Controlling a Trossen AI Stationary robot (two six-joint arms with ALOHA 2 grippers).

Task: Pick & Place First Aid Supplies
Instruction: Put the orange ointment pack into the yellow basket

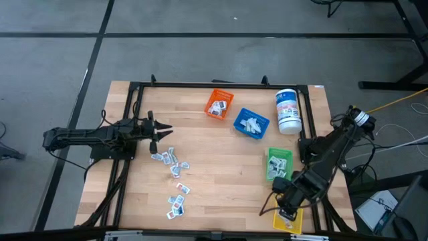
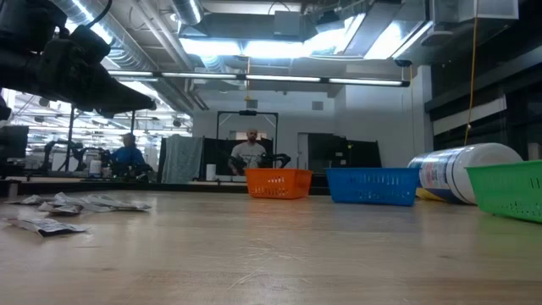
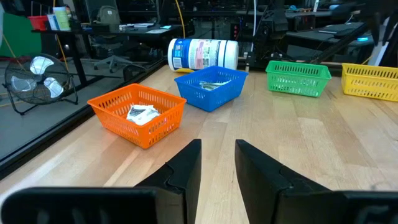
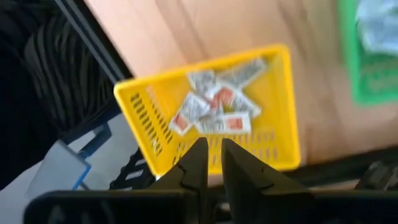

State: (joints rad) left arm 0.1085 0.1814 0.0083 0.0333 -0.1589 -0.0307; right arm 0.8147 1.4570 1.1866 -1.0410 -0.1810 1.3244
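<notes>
Over the yellow bin [image 4: 211, 112] of packets [image 4: 214, 109] hangs my right claw [image 4: 212, 163], slightly parted, empty; my left claw [image 3: 217, 163] waits released above the bench [image 1: 227, 150].

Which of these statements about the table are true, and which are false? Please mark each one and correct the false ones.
1. The white canister stands upright on the table. False: it lies on its side, beside the blue bin.
2. The right gripper is above the yellow bin, which holds packets with red print. True.
3. The orange bin is empty. False: at least one packet lies in it.
4. Loose packets lie on the wood near the left gripper. True.
5. The left gripper holds a packet. False: nothing shows between its fingers.
</notes>
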